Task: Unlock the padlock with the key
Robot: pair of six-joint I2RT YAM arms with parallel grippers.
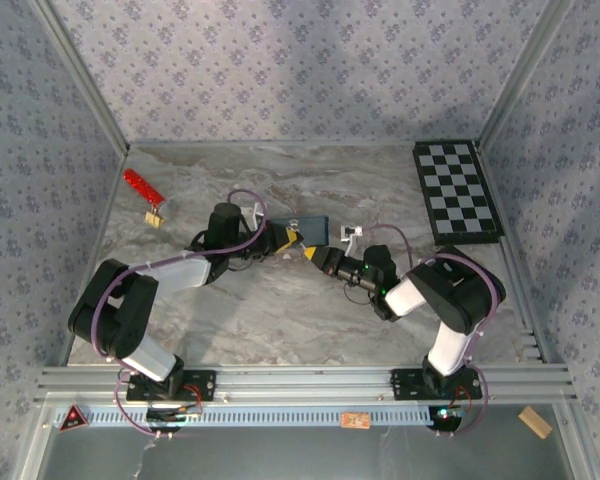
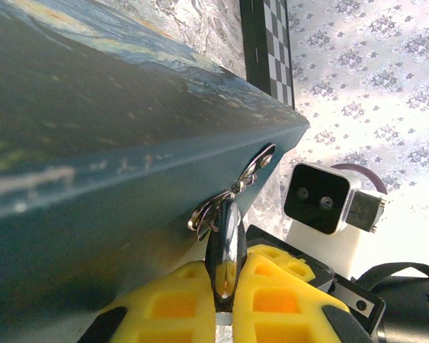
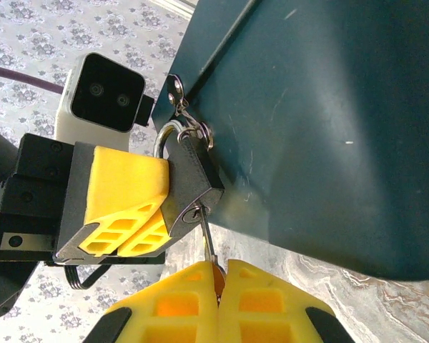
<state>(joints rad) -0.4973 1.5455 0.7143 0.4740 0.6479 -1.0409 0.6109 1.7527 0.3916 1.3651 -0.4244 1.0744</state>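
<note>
Right by the corner of the dark blue box (image 3: 307, 107) the padlock (image 3: 191, 179) hangs tilted: dark body, thin silver shackle up at 11 o'clock, threaded through the box's hasp (image 3: 189, 125) and looking closed. The key (image 3: 208, 239), a slim silver blade, sits in the keyhole, poking out toward 6 o'clock.

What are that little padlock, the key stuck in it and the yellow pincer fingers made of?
The padlock: metal by the look, a dark body with a dull sheen and a bright silvery shackle. The key: a thin, shiny silver blade, likely metal. The fingers of the right pincer: matte yellow, moulded with hollow cells, so plastic or firm rubber; the look leaves that open.
</note>
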